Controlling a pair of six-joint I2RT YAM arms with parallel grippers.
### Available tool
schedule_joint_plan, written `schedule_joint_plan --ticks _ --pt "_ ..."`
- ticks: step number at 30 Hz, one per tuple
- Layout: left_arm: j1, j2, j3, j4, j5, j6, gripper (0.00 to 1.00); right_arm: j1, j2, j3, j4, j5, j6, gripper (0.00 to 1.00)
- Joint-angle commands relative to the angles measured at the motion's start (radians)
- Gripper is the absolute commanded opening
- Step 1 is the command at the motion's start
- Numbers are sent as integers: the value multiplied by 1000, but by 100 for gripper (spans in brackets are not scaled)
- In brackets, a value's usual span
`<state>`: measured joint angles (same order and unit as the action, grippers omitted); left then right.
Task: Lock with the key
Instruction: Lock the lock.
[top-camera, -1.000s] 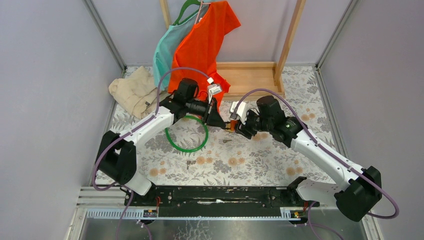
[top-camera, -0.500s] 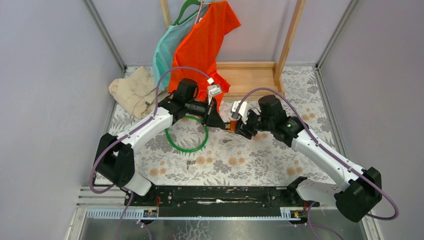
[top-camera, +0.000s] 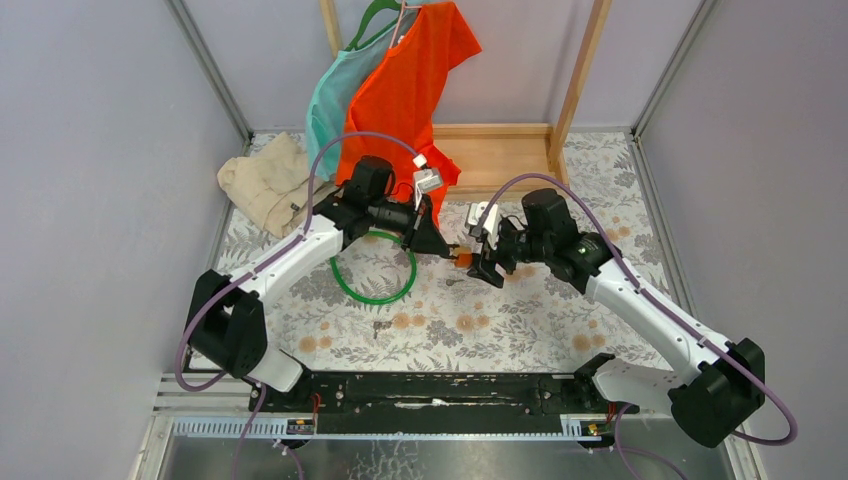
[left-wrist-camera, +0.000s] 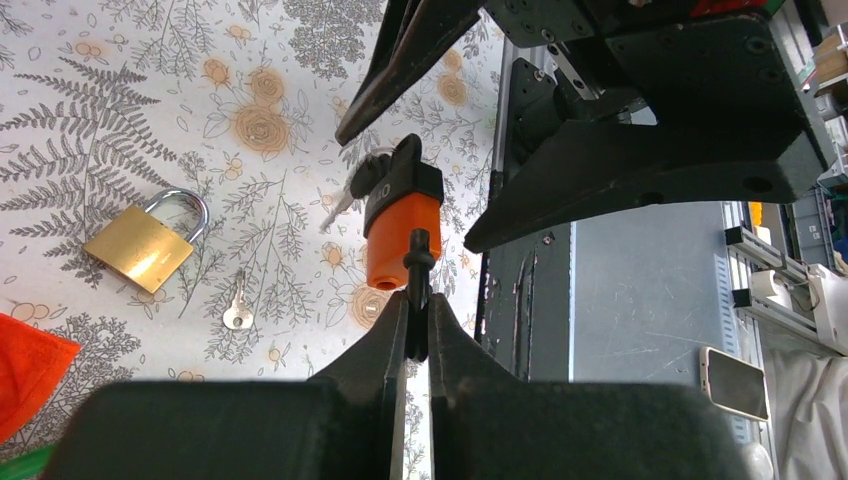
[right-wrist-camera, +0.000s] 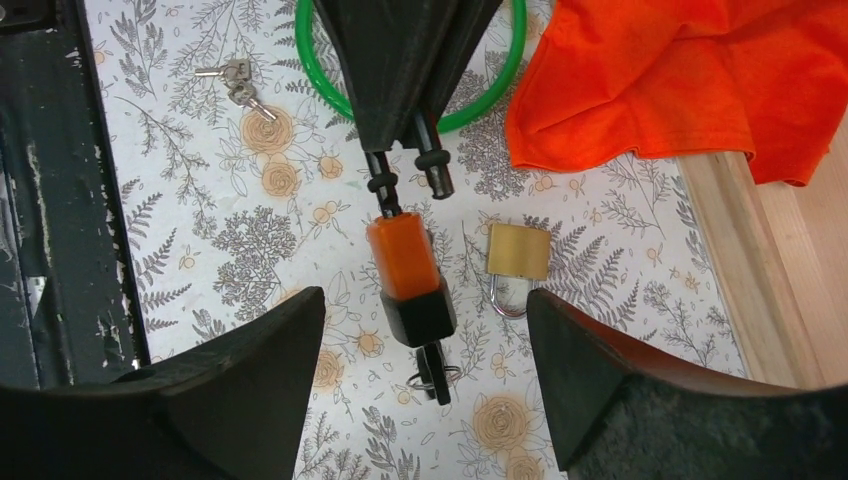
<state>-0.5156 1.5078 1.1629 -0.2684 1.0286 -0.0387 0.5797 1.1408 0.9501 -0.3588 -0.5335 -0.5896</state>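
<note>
The padlock (top-camera: 462, 258), orange-bodied with a black end and a key in it, hangs in the air between my two grippers above the flowered table. My left gripper (top-camera: 441, 250) is shut on the thin black loop at its orange end, seen in the left wrist view (left-wrist-camera: 418, 300). The padlock (left-wrist-camera: 402, 235) points away from those fingers. In the right wrist view the padlock (right-wrist-camera: 402, 258) ends in a black cap with a small black piece and a ring hanging from it. My right gripper (right-wrist-camera: 425, 300) is open, with a finger on each side of that black end, not touching. The brass padlock (right-wrist-camera: 518, 250) lies on the table, its shackle shut (left-wrist-camera: 138, 248).
A green cable ring (top-camera: 372, 299) lies under the left arm. A tiny bare key (left-wrist-camera: 238, 312) lies by the brass padlock, and a small key bunch (right-wrist-camera: 235, 80) nearer the front. An orange shirt (top-camera: 400, 90), a wooden rack base (top-camera: 495, 155) and beige cloth (top-camera: 265, 180) are at the back.
My right gripper, close against the padlock's end a second ago, has opened wider. The left arm has hardly moved.
</note>
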Motion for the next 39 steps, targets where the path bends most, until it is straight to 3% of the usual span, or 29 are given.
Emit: schedule_joint_plan --ticks 1,11,20,24,30,31,33,39 --pt "-3 -31 60 17 27 20 0 -13 -20 11 -8 -82 -18 80" --pt "-3 -40 61 57 101 -33 0 -35 2 9 2 -104 -5 69" --pt "-3 -67 7 145 132 -99 0 -37 25 32 -15 -173 -7 47" --pt "-4 -66 -6 149 124 -101 0 -37 22 43 -32 -214 -12 34" --pt "-4 -65 -22 155 97 -98 0 -41 7 48 -56 -233 -29 2" --pt "-4 -64 -23 155 91 -97 0 -44 3 47 -58 -234 -29 0" --pt "-4 -63 -26 155 78 -96 8 -50 -3 46 -60 -237 -29 0" --pt "-3 -95 -21 110 10 -2 49 -76 -6 52 -92 -275 -41 0"
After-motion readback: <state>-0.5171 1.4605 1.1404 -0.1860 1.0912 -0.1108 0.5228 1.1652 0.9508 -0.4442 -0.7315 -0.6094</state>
